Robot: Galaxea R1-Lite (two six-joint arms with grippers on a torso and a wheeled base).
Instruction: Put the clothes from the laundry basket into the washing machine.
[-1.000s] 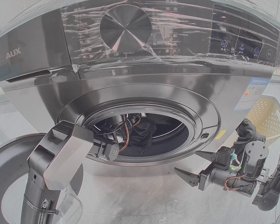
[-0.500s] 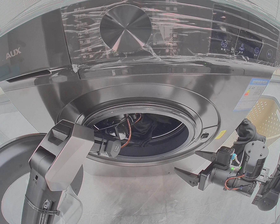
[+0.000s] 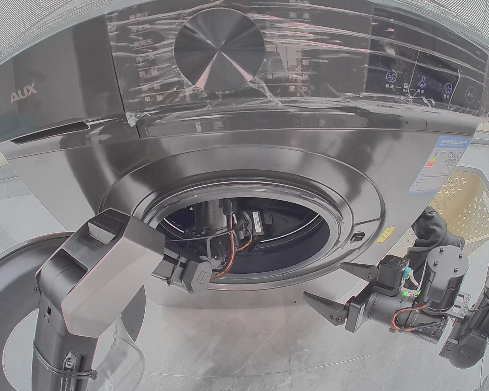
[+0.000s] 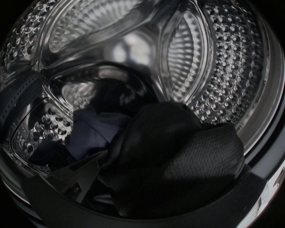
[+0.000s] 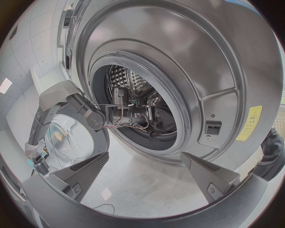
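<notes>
The washing machine (image 3: 241,149) stands with its round door (image 3: 8,309) swung open to the left. My left gripper (image 4: 142,160) is inside the drum, open; one finger (image 4: 80,175) shows, and the other is covered by a black garment (image 4: 178,154) lying at the drum's front. A dark blue garment (image 4: 89,130) lies deeper in. My right gripper (image 3: 324,282) hangs open and empty low in front of the machine, right of the opening. The laundry basket (image 3: 467,200) stands to the right with a dark garment (image 3: 433,235) draped at its near side.
The glass of the open door (image 5: 68,142) stands close behind the left arm. A pale tiled floor (image 3: 238,349) spreads in front of the machine. The door latch (image 5: 213,128) sits on the opening's right rim.
My left wrist has turned and moved lower and back a little toward the opening. The black cloth that hung from it at the opening no longer hangs there. The right arm has stayed put.
</notes>
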